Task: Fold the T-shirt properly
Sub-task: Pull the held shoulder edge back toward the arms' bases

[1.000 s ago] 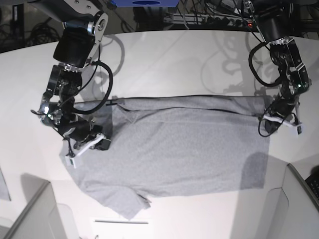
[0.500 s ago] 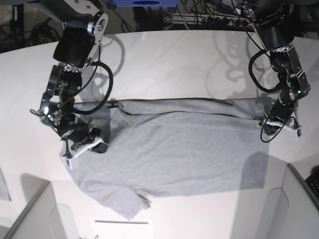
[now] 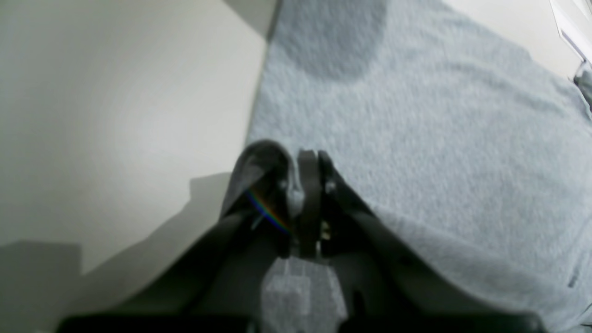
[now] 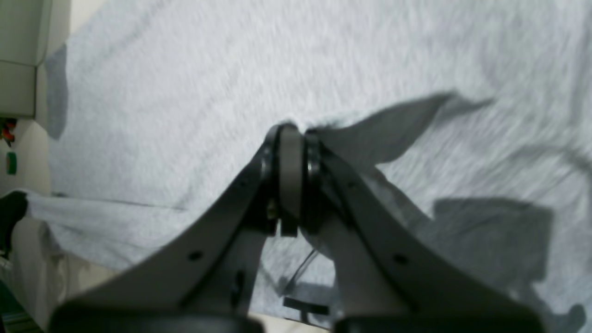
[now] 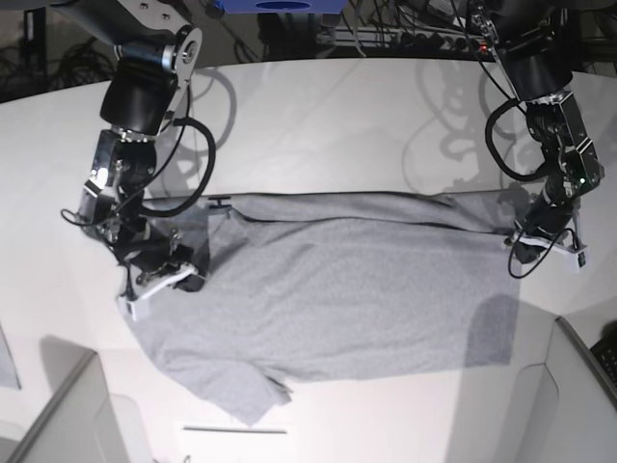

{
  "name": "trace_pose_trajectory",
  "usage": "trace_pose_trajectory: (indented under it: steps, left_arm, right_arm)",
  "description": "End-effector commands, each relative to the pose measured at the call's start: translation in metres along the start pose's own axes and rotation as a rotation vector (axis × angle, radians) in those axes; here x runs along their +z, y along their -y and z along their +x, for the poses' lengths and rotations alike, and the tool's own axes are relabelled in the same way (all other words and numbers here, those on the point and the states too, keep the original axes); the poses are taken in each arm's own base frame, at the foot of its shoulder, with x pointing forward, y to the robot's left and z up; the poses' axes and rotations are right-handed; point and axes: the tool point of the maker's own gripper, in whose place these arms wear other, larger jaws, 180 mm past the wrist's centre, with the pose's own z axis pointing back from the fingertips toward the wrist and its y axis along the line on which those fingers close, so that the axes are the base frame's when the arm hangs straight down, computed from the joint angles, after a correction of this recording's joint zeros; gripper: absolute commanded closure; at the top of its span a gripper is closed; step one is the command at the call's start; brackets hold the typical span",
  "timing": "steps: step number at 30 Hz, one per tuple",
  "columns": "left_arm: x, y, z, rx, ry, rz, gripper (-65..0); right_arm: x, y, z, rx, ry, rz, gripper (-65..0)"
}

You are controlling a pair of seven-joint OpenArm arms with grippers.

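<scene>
A: We're looking at the T-shirt (image 5: 337, 299) lying spread across the tabletop (image 5: 318, 125), its long axis running side to side between our two arms.

B: And both are gripping it. The right gripper (image 4: 291, 132) is pinching a fold of grey cloth at the shirt's sleeve end, jaws clenched tight on fabric.

A: Same on the other end: the left gripper (image 3: 305, 159) is clamping the hem-end corner, with the rest of the shirt stretching away from its jaws.

B: So each arm is sitting at its own end of the shirt's far edge, and the body is lying towards us from there.

A: Cloth is looking heather-grey, mostly flat, no lettering showing. One sleeve is poking out at the near corner, and the far edge is ridged where it's being lifted.
</scene>
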Motion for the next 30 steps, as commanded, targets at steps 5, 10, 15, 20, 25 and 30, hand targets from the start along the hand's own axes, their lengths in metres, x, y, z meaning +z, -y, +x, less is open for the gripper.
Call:
trace_pose_trajectory:
  steps: [5,10,15,20,25,30]
  left_arm:
    - [0.0,0.009,0.035,-0.011,0.083,-0.023,0.0]
    - [-0.007,0.006,0.035,0.021,0.075,-0.021,-10.9]
    - [-0.019,0.004,0.032,0.074,0.052,-0.023,-36.7]
    - [-0.021,0.015,0.055,0.077,0.097,-0.046,-50.2]
    - [0.007,-0.002,0.097,0.244,0.267,-0.088,-50.5]
    - [0.047,-0.001,0.079,0.261,0.269,-0.163,-50.2]
  right_arm:
    - [0.003,-0.015,0.033,0.019,0.073,0.035,0.0]
    - [0.003,-0.01,0.036,-0.023,0.083,0.009,-30.5]
    - [0.003,-0.006,0.041,-0.065,0.107,-0.016,-34.8]
    - [0.009,-0.001,0.054,-0.076,0.169,-0.023,-34.8]
    - [0.041,0.031,0.067,-0.161,0.285,-0.081,-34.7]
    - [0.082,0.047,0.055,-0.195,0.379,-0.149,-34.7]
